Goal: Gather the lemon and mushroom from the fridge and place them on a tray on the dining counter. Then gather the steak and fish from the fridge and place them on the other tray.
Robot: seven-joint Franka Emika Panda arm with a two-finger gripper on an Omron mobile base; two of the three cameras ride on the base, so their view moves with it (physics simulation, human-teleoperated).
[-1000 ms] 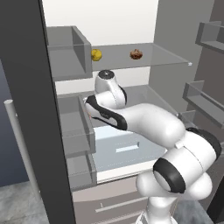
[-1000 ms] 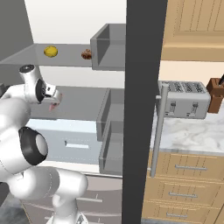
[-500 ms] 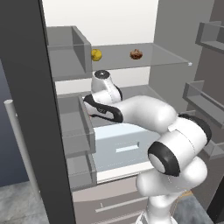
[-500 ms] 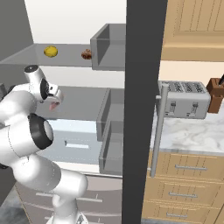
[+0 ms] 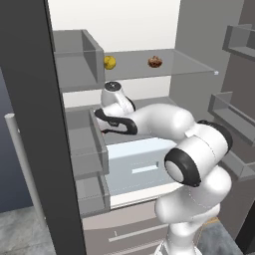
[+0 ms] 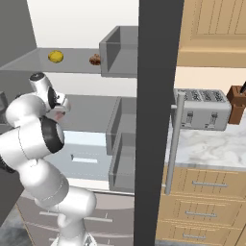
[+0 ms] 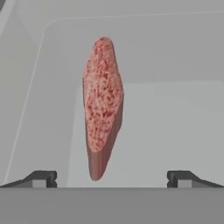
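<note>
The fridge (image 5: 35,124) stands open. On its upper glass shelf lie the yellow lemon (image 5: 109,62) (image 6: 55,56) and the brown mushroom (image 5: 155,62) (image 6: 95,60). My gripper (image 5: 103,130) (image 6: 59,114) reaches onto the middle shelf below them. In the hand view the steak (image 7: 103,105), a red marbled slab seen edge-on, lies just ahead of my gripper (image 7: 112,178). The jaws are open, wider than the steak, and the fingertips (image 7: 41,178) touch nothing. The fish, both trays and the dining counter are out of view.
The open door's dark edge (image 6: 158,120) and its bar handle (image 6: 174,144) stand to the right of the arm. Grey door bins (image 5: 84,149) sit close on the left of the hand. A toaster (image 6: 202,109) rests on a marble worktop beside the fridge.
The hand has moved a little left and deeper along the middle shelf, and the elbow has swung forward. The jaws stay open; lemon and mushroom have not moved.
</note>
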